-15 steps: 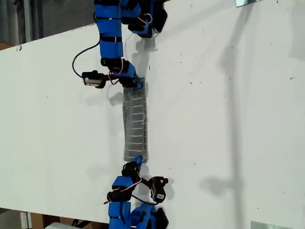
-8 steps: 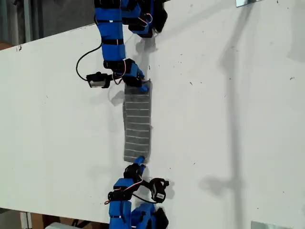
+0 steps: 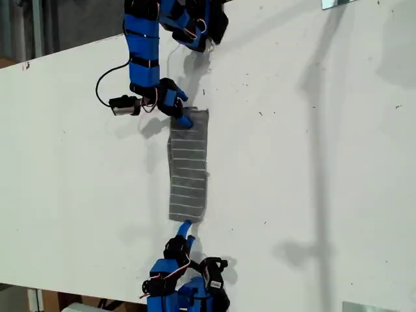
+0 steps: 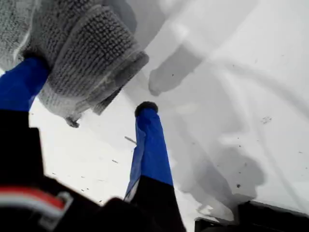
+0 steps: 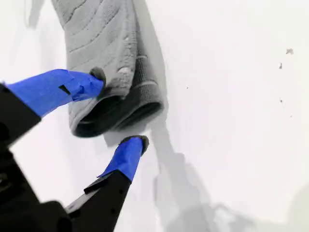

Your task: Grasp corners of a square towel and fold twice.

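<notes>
The grey striped towel (image 3: 188,169) lies on the white table as a narrow folded strip running up and down the exterior view. My first gripper (image 3: 184,121) is open at the strip's upper end, by its left corner (image 3: 174,125). In the first wrist view one fingertip is over the towel (image 4: 82,43), while the other finger (image 4: 147,130) stands on bare table. My second gripper (image 3: 184,227) is open just below the strip's lower end. Its fingers (image 5: 72,87) straddle the layered end of the towel (image 5: 101,34) without closing.
The white table (image 3: 312,169) stretches wide toward the exterior view's right. Its left edge (image 3: 39,62) slants across the exterior view's upper left. Metal plates sit at the exterior view's top right (image 3: 338,3) and bottom right (image 3: 370,307). A black cable (image 3: 104,81) loops beside the first arm.
My first gripper let go of the towel's upper end and shifted left; that end now lies flatter and wider. My second gripper drew back down from the lower end.
</notes>
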Motion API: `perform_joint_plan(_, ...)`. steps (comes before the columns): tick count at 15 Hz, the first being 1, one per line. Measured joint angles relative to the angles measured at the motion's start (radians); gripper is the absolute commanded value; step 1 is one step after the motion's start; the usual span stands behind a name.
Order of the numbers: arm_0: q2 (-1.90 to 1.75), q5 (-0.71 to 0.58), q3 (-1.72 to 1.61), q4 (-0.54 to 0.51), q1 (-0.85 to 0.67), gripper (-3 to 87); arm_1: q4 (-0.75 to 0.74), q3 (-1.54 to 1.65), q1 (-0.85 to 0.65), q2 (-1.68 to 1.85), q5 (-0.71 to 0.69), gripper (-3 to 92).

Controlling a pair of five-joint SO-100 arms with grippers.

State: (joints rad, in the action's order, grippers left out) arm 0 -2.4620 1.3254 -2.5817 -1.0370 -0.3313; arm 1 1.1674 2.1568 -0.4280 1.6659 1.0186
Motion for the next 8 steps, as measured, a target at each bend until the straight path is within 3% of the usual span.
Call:
perform_joint_plan(4,-0.526,0.041,-0.221,-0.236,-0.064,22.3,0.005,-0.161,-0.060,-0.256,-0.067,32.4)
perform_joint_plan(5,-0.669,0.054,-0.249,-0.311,-0.061,22.2,0.009,-0.198,-0.054,-0.278,-0.069,23.3)
perform_joint_plan(7,-0.822,0.083,-0.305,-0.342,-0.057,22.2,-0.002,-0.253,-0.035,-0.302,-0.075,0.0)
perform_joint_plan(8,-0.862,0.095,-0.333,-0.350,-0.057,22.2,0.000,-0.268,-0.034,-0.305,-0.075,-0.1)
